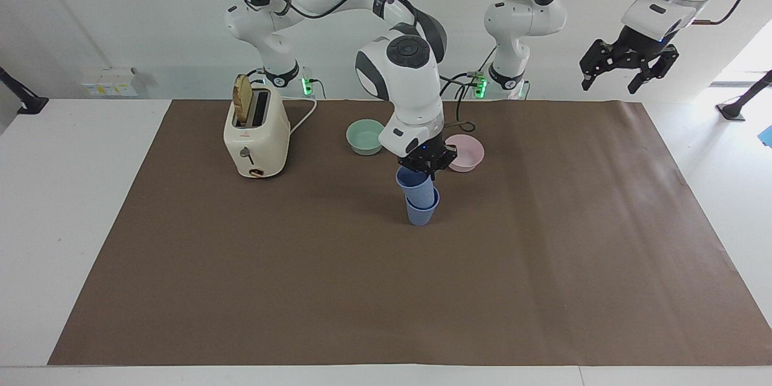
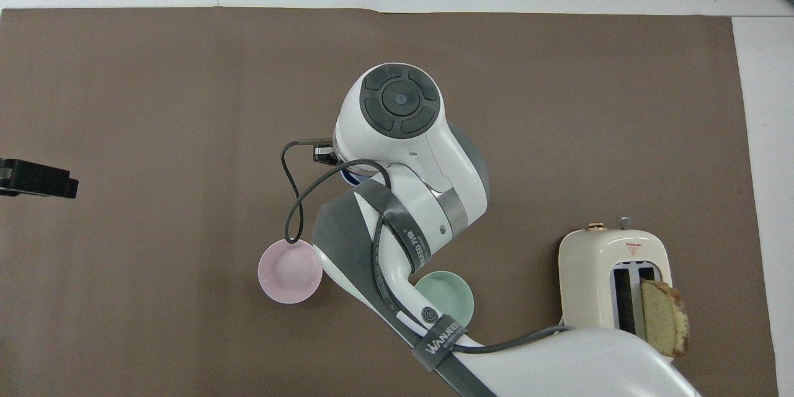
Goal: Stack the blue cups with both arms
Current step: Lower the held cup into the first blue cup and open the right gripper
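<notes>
From overhead, the right arm (image 2: pixel 406 155) covers the stacked blue cups (image 2: pixel 351 175) almost wholly; only a sliver of blue rim shows beside its wrist, and its fingers are hidden beneath it. Whether those fingers grip the top cup (image 1: pixel 415 184) cannot be told from the facing view either. The same arm hides part of the green bowl (image 2: pixel 456 294). The left gripper (image 2: pixel 37 178) is cut off by the picture's edge.

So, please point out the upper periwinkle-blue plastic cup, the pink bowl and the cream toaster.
Upper periwinkle-blue plastic cup (image 1: pixel 416 187): facing view, side wall.
Pink bowl (image 1: pixel 471 154): facing view, inner wall.
Cream toaster (image 1: pixel 256 145): facing view, front face.
</notes>
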{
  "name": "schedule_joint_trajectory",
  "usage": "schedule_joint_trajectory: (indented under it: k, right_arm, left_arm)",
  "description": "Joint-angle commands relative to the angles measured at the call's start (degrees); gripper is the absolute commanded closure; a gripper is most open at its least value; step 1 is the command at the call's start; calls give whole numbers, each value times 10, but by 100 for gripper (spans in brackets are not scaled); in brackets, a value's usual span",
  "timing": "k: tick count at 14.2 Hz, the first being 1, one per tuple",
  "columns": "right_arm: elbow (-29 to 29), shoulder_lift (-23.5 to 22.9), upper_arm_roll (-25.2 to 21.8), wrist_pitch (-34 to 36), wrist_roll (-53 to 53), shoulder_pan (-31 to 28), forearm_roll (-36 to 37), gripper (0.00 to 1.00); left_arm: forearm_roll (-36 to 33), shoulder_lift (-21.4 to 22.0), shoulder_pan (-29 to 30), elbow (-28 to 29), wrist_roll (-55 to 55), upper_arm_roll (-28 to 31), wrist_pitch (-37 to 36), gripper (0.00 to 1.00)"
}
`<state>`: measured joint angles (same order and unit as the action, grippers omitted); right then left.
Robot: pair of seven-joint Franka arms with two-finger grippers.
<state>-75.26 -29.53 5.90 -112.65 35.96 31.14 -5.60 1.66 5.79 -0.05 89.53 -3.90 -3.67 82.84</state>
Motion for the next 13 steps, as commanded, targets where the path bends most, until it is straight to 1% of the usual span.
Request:
schedule_joint_trajectory:
  k: [1,6,9,11,13]
  right_arm:
    - [-14,1,3,-10,7,-3,-10,100]
    - [-19,-17,3,-34,7,-3,-8,100]
    - [-19,-18,3,-37,6,-4,-8,100]
    - [-19,-18,3,-37,4,-5,-7,79]
    - [-18,-18,3,-37,5,-5,-9,70]
  left_arm:
    - [5,13,6,13,-2,-2,-4,0]
    - [5,13,6,13,-2,-2,-4,0]
    - [5,13,6,13,-2,-1,-4,0]
    - [5,13,6,13,-2,-2,-4,0]
    - [5,13,6,13,-2,-1,-4,0]
